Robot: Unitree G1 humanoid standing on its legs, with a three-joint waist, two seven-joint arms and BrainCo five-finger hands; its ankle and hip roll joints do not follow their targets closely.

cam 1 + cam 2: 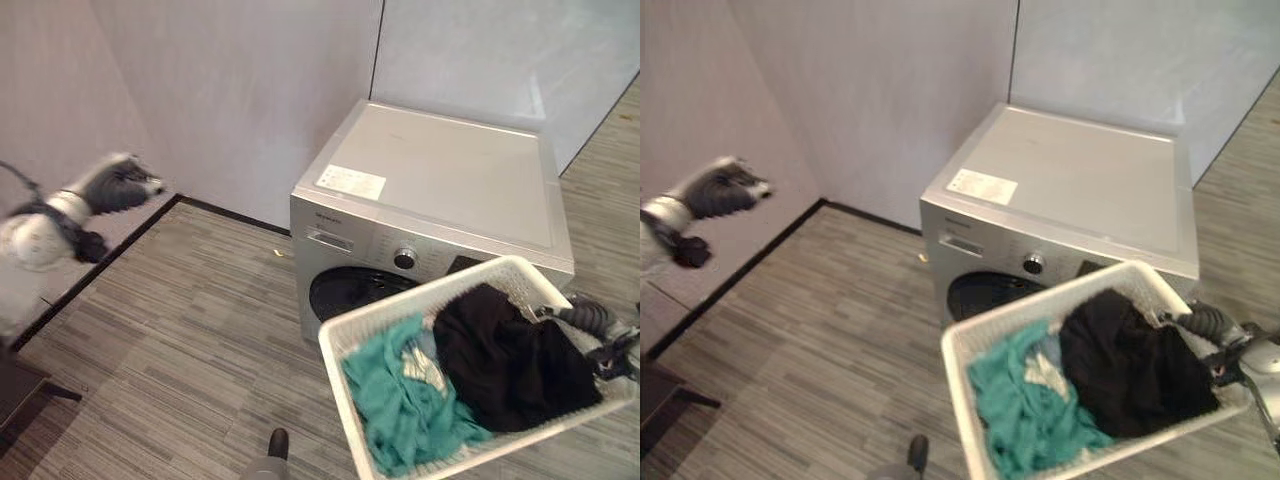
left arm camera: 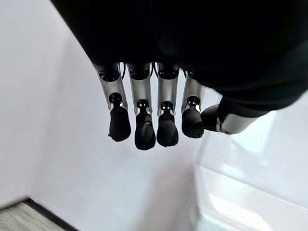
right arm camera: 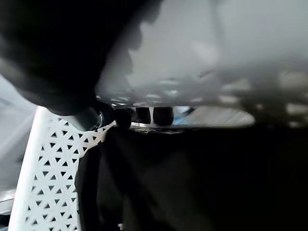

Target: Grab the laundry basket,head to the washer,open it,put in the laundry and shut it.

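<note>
From the left eye view, a silver-grey front-loading washing machine (image 1: 430, 210) stands against a pale wall on grey wood-look flooring (image 1: 190, 340). Its flat top carries a white label near the front left corner, and its dark round door (image 1: 352, 290) sits closed in the front panel beneath a control knob. In front of the machine, lower right, a white perforated plastic laundry basket (image 1: 345, 345) is carried in the air, partly covering the washer's front. Inside it lie a crumpled teal cloth (image 1: 400, 400) on the left and a black garment (image 1: 510, 365) on the right. The right hand (image 1: 590, 320) grips the basket's right rim. The left hand (image 1: 118, 185) is raised at the far left, well apart from the basket, in front of the wall.

The right eye view shows the same arrangement, the basket between the camera and the washer door.

In the left wrist view, the left hand's silver fingers (image 2: 142, 113) with dark tips hang straight in a row, the thumb beside them, holding nothing, with pale wall behind.

In the right wrist view, the right hand's dark fingertips (image 3: 143, 115) curl over the basket's white lattice rim (image 3: 48, 178), clamped on it, with black cloth filling the basket below.
</note>
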